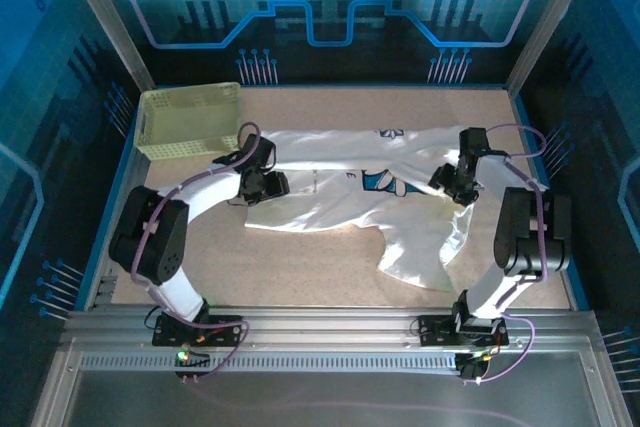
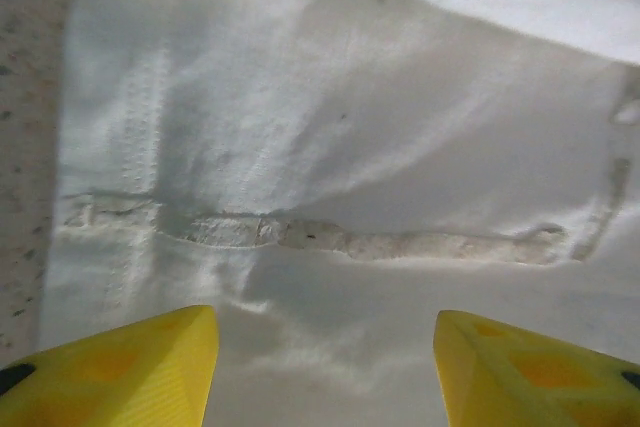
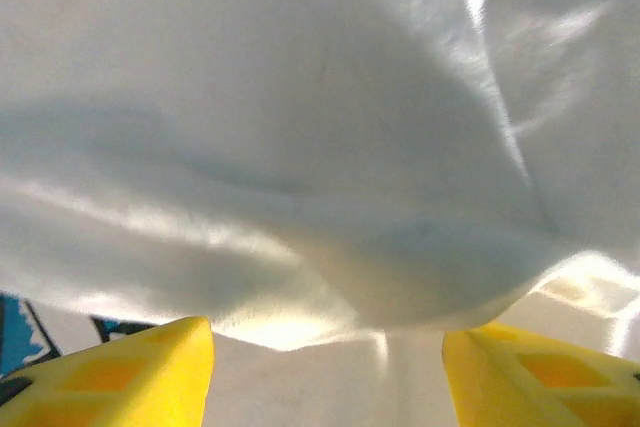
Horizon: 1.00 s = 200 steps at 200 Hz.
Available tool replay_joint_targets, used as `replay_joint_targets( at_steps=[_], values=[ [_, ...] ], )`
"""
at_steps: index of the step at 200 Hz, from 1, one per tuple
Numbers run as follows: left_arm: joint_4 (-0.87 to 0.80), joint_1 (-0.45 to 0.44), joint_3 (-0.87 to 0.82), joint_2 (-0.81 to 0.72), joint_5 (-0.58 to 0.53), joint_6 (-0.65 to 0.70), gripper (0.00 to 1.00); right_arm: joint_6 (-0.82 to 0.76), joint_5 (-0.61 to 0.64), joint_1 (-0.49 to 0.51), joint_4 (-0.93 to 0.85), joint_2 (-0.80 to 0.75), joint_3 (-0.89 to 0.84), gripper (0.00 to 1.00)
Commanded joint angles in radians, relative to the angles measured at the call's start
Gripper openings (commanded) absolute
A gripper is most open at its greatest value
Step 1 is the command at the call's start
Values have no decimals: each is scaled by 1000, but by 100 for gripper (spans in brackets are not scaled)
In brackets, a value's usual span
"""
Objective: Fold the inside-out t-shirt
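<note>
A white t-shirt (image 1: 340, 182) lies spread across the middle of a speckled table (image 1: 300, 267), with one part trailing toward the near right edge and a blue graphic (image 1: 385, 183) showing. The left gripper (image 1: 268, 185) sits over the shirt's left end, the right gripper (image 1: 452, 185) over its right side. Each wrist view shows yellow fingers (image 2: 120, 367) standing apart, white cloth beneath them and nothing visibly pinched. A raised seam (image 2: 400, 245) crosses just ahead of the left pair. A pale basket (image 1: 190, 119) stands beyond the left arm. The risk from here: closing on a single layer, or one arm pulling ahead of the other, would likely bunch or skew the limp cloth.
</note>
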Motion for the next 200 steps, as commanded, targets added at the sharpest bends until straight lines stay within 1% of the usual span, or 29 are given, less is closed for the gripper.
replay_joint_targets(
  at_steps=[1, 23, 46, 62, 75, 91, 106, 135, 151, 162, 174, 192, 200],
  values=[
    [-21, -5, 24, -57, 29, 7, 60, -52, 34, 62, -75, -85, 57, 64],
    [-38, -34, 39, -24, 34, -2, 59, -20, -4, 150, -85, -110, 61, 65],
    [1, -50, -21, -16, 54, -41, 58, 34, -50, 235, -41, -69, 32, 65],
    [18, -65, -65, -31, 46, -58, 58, 44, -56, 261, -23, -4, 40, 65],
    [25, -77, -94, -40, 48, -70, 58, 47, -53, 262, -10, 41, 48, 65],
    [36, -96, -138, -54, 45, -93, 58, 57, -25, 242, -14, 93, 58, 65],
    [50, -124, -182, -64, 46, -120, 58, 72, -12, 193, -10, 113, 41, 65],
    [72, -194, -265, -102, 41, -187, 57, 84, 17, 79, -5, 87, -20, 65],
    [79, -257, -293, -122, 37, -223, 57, 73, 20, 21, 1, 61, -46, 65],
    [77, -306, -293, -133, 33, -238, 57, 58, 18, -7, 7, 51, -52, 65],
    [76, -344, -286, -154, 28, -247, 57, 30, -10, -38, 11, 42, -48, 65],
    [38, -345, -248, -213, 3, -241, 58, 0, -9, -42, -19, 19, -20, 65],
    [14, -334, -209, -239, -21, -211, 59, -11, -8, -35, -32, 4, -6, 65]
  ],
)
